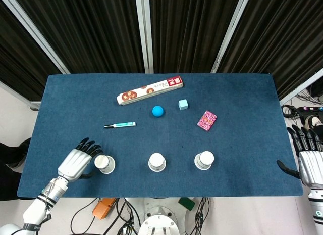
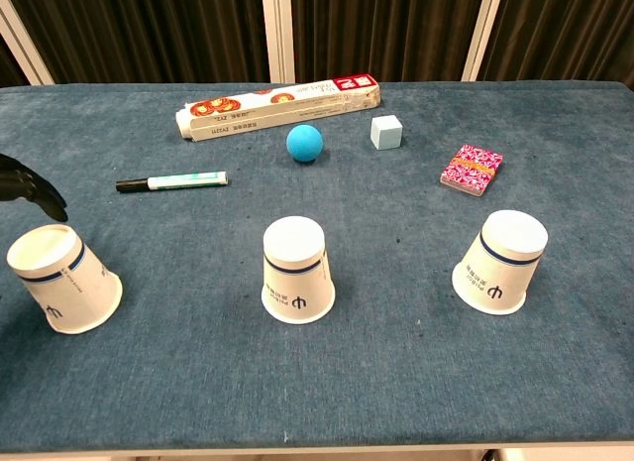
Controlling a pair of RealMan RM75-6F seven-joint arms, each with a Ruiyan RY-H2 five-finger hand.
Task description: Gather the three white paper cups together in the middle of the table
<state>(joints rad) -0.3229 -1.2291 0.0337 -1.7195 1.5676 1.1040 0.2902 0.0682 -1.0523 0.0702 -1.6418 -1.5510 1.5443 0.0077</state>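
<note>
Three white paper cups stand upside down in a row near the table's front edge: the left cup point(image 1: 104, 163) point(image 2: 61, 278), the middle cup point(image 1: 157, 162) point(image 2: 297, 269) and the right cup point(image 1: 204, 160) point(image 2: 500, 260). My left hand point(image 1: 78, 162) hovers just left of the left cup with its fingers spread, the dark fingertips point(image 2: 28, 188) reaching close to the cup's top; it holds nothing. My right hand point(image 1: 309, 161) stays off the table's right edge, fingers apart and empty.
Further back lie a long printed box point(image 1: 150, 90), a blue ball point(image 1: 158, 111), a light blue cube point(image 1: 183, 104), a pink card pack point(image 1: 207, 119) and a marker pen point(image 1: 120, 125). The blue table cloth point(image 1: 242, 98) covers the table.
</note>
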